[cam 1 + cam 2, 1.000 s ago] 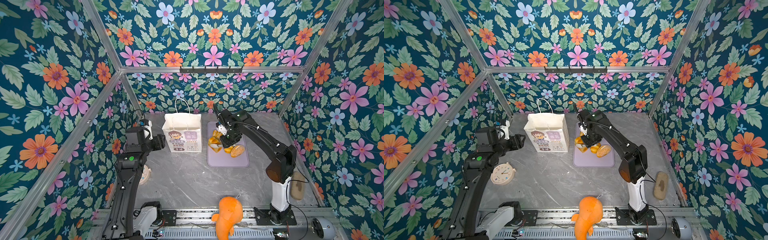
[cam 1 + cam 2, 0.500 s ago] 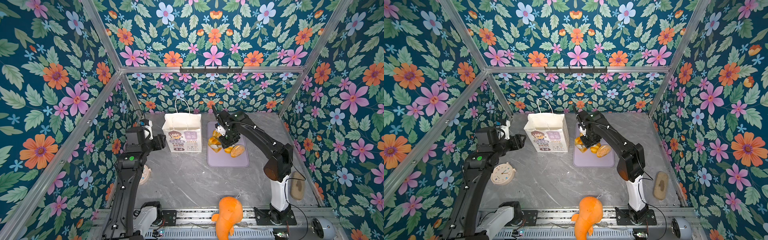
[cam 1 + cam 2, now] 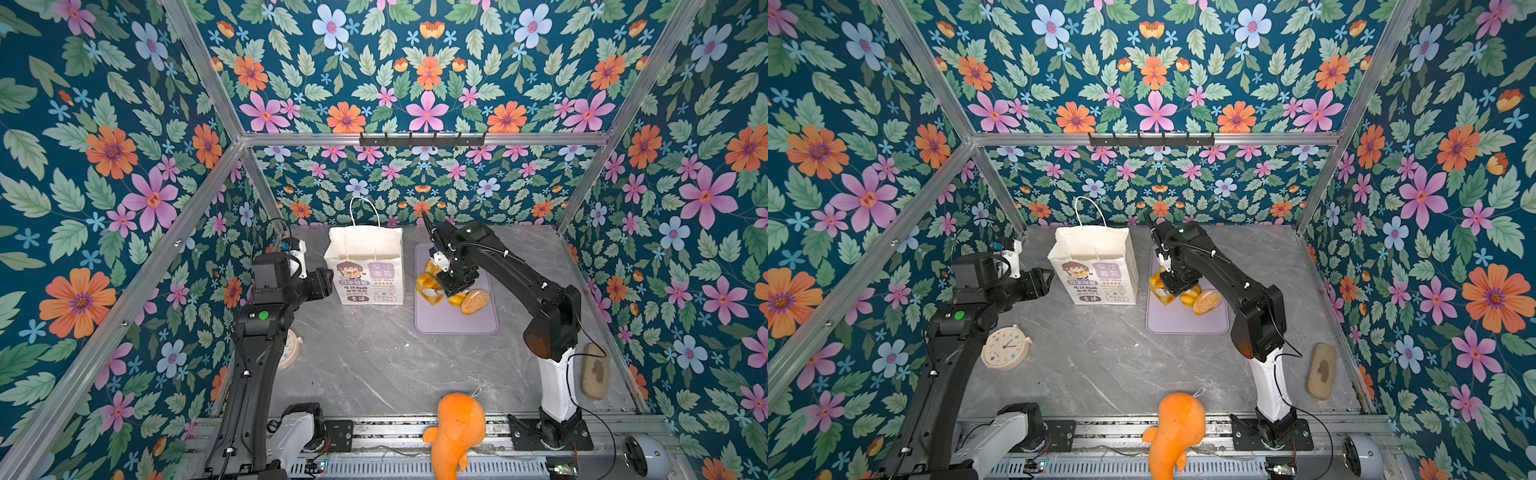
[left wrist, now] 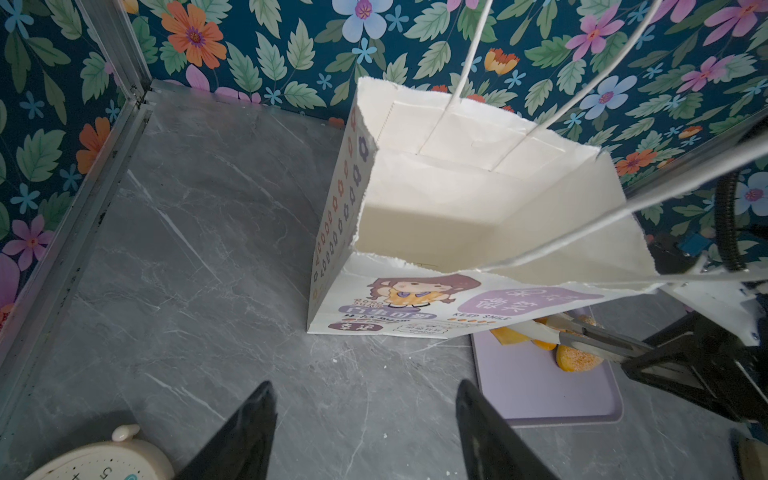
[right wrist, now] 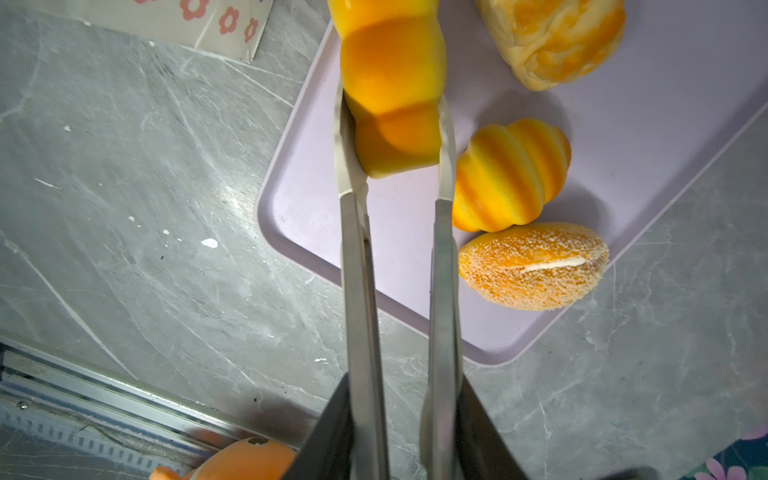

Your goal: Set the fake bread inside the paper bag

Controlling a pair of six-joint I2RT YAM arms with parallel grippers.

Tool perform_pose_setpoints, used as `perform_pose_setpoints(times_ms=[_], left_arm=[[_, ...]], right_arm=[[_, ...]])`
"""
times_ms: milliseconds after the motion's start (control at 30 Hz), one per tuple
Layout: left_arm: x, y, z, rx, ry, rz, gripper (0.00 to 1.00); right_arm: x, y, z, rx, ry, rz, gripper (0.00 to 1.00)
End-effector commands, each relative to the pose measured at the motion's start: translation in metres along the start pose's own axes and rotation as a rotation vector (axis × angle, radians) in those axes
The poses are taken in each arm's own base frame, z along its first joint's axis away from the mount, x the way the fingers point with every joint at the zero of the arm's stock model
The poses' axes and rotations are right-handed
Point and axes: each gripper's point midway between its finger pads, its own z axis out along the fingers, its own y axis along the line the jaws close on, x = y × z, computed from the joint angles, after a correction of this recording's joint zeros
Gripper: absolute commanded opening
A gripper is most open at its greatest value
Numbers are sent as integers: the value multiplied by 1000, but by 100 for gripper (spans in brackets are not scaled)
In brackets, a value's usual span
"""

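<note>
The right gripper (image 5: 390,108) holds a pair of metal tongs closed on the blocky golden-orange toy loaf (image 5: 390,62), one tong arm pressed against each long side, so the loaf is pinched between them. In both top views this pair sits over the 9 o'clock edge of the flat lilac plastic tray (image 3: 453,322).

Just beside the outer tong arm lies the round ridged yellow-orange bun (image 5: 511,174), and the oval seeded roll (image 5: 534,266) touches that bun. In a top view both lie at about 4 o'clock from the loaf. The pale glazed braided roll (image 5: 552,37) lies at about 12 o'clock from it, apart from the gripper.

The upright white paper bag with cord handles (image 3: 365,266) stands at 9 o'clock from the tray, mouth open and showing no bread inside.

At 9 o'clock from the bag, the left gripper (image 4: 363,386) hangs above the grey marble tabletop (image 4: 187,249) with its jaws spread wide, holding nothing.
</note>
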Motion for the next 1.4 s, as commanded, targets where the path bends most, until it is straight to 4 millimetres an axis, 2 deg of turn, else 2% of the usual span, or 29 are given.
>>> perform_pose_setpoints(times_ms=[0, 167, 500, 700, 800, 1000, 1167, 1367], left_arm=[[1, -4, -2, 17, 7, -3, 69], [-1, -6, -7, 25, -2, 6, 70], [-2, -9, -10, 36, -11, 15, 70], [-6, -11, -12, 44, -19, 13, 72], [-6, -17, -10, 76, -4, 4, 72], [-8, -15, -12, 63, -16, 4, 72], [-9, -3, -7, -2, -17, -21, 71], [-28, 3, -5, -48, -43, -42, 72]], right_arm=[[3, -6, -13, 35, -22, 1, 30], [2, -4, -45, -2, -141, 31, 30], [13, -20, -113, 75, -242, 2, 30], [6, -23, -151, 91, -320, -13, 30], [1, -17, -163, 57, -368, -43, 30], [-6, -6, -184, 6, -457, -109, 30], [-14, 4, -210, -37, -570, -147, 30], [-17, 16, -229, -95, -651, -195, 29]])
